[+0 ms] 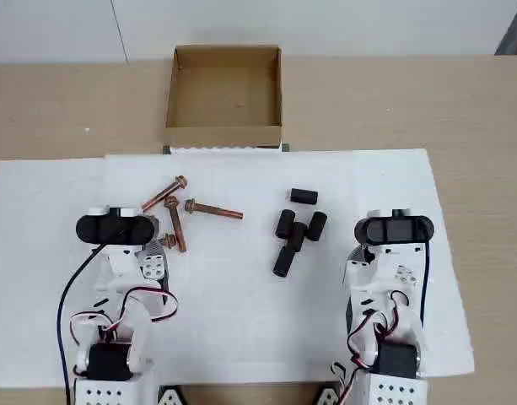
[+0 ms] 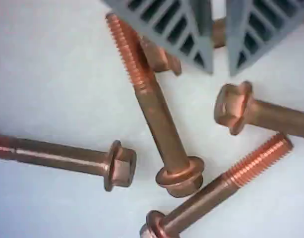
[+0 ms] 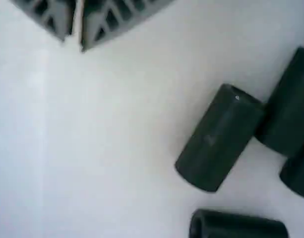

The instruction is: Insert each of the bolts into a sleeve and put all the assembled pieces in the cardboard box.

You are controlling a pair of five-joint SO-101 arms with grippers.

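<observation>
Several copper bolts (image 1: 174,221) lie loosely crossed on the white sheet, left of centre. In the left wrist view several bolts lie just past my left gripper (image 2: 221,69), which is shut with nothing in it. Several black sleeves (image 1: 296,229) lie clustered right of centre. One sleeve (image 3: 218,139) lies on its side some way from my right gripper (image 3: 72,44), shut and holding nothing. The left arm (image 1: 115,229) stands just left of the bolts, the right arm (image 1: 393,229) to the right of the sleeves. The open cardboard box (image 1: 227,135) sits beyond the sheet, with nothing inside.
A white sheet (image 1: 241,337) covers the near part of the wooden table (image 1: 477,110). Between the two arms the near part of the sheet is bare. The box stands at the sheet's far edge, centred.
</observation>
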